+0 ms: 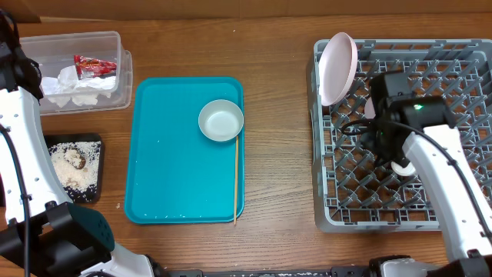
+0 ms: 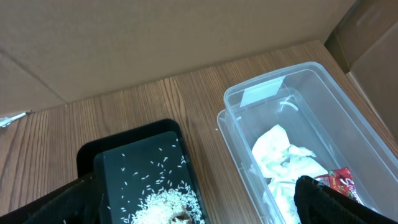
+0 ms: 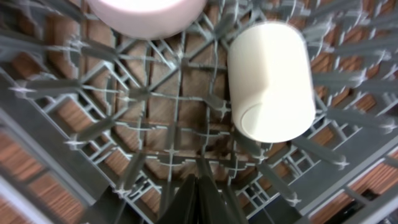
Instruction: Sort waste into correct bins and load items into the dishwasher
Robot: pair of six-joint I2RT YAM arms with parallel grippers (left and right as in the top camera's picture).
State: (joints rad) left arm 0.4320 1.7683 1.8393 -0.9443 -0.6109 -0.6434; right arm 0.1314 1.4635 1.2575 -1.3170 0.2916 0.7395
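Now R fingers hang pressed together over rack by cup, L fingers spread.

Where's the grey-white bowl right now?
In the overhead view, the bowl sits in the far right corner of the teal tray, left of the dish rack, with a thin wooden stick just below it.
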